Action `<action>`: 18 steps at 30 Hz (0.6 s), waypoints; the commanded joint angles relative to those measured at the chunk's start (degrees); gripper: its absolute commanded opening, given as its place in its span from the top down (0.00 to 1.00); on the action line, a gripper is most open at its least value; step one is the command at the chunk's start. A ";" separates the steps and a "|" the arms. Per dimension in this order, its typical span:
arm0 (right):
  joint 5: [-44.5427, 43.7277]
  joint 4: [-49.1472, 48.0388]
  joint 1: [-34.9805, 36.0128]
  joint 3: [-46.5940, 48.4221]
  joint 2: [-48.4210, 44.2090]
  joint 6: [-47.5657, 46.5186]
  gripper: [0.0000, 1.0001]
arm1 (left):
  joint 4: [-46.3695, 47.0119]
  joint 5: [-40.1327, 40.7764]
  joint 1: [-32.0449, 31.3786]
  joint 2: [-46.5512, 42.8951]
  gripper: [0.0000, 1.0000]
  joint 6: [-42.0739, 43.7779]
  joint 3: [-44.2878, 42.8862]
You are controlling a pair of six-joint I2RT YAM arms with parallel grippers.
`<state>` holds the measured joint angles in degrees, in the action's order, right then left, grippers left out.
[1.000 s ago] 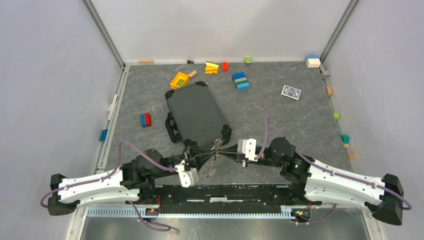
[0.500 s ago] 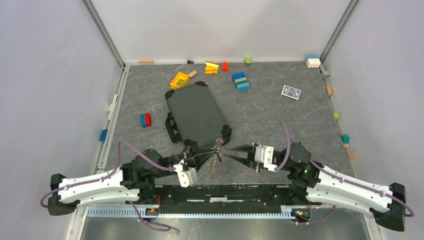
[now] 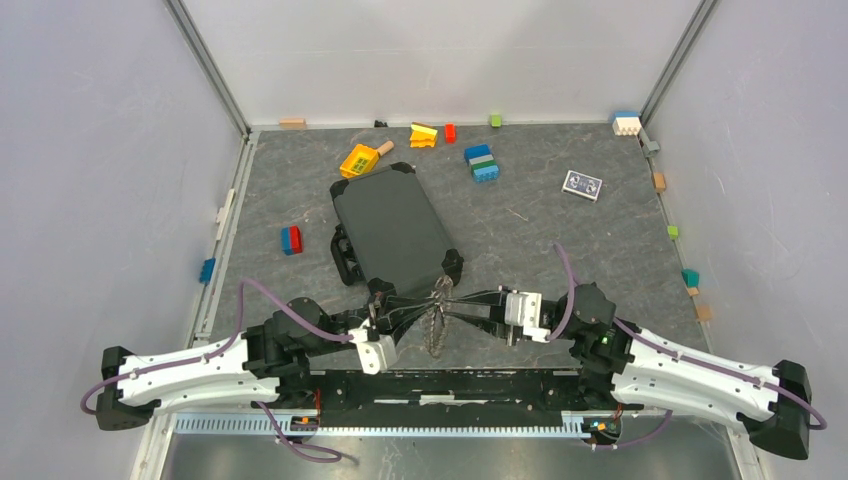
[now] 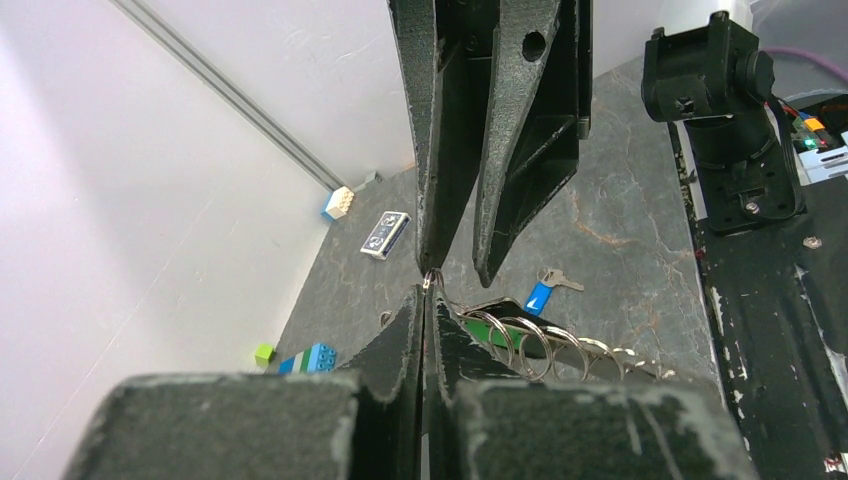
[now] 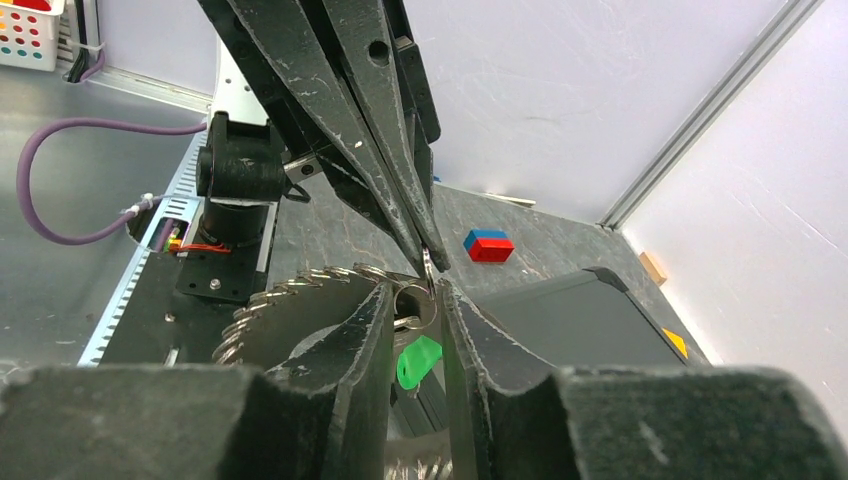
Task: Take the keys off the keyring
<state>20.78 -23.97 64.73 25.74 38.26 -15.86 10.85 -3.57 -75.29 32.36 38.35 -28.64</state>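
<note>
The keyring (image 3: 434,325) hangs edge-on over the near table, crowded with greyish keys (image 5: 262,305) and small rings (image 4: 545,345). My left gripper (image 3: 437,293) is shut on the thin ring wire at its top (image 4: 432,276). From the other side, my right gripper (image 3: 453,305) stands open, its fingers (image 5: 362,335) on either side of a small ring (image 5: 414,306) and the green tag (image 5: 417,362). Both grippers' tips almost meet in the wrist views. One blue-headed key (image 4: 540,296) lies loose on the table below.
A dark case (image 3: 390,225) lies just beyond the grippers. Toy bricks are scattered around: red-blue (image 3: 291,239), yellow (image 3: 358,160), blue-green stack (image 3: 482,163). A cassette tape (image 3: 582,184) lies at the back right. The arm bases' black rail (image 3: 450,385) runs along the near edge.
My right gripper opened and pulled back to the right, then came in again onto the keyring with its jaws apart. The left gripper kept its hold; the keyring swung slightly.
</note>
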 commanded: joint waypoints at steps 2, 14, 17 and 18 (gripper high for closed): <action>0.65 -3.46 0.05 0.24 0.56 0.83 0.71 | 5.29 -1.17 -0.12 -0.32 0.98 -1.76 -0.27; 0.48 -4.91 0.05 -0.34 1.68 1.18 0.75 | 6.20 -1.97 -0.10 0.45 0.98 -2.28 -0.26; 0.41 -4.34 0.05 -0.25 2.01 0.84 0.74 | 6.15 -1.97 -0.07 0.29 0.98 -2.20 -0.35; 0.43 -4.08 0.09 -0.25 2.06 0.82 0.74 | 6.19 -1.96 -0.12 0.22 0.98 -2.19 -0.36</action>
<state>20.97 -26.35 64.73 25.61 40.05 -15.27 11.42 -4.73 -75.31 33.12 37.93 -28.64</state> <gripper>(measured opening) 0.251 0.033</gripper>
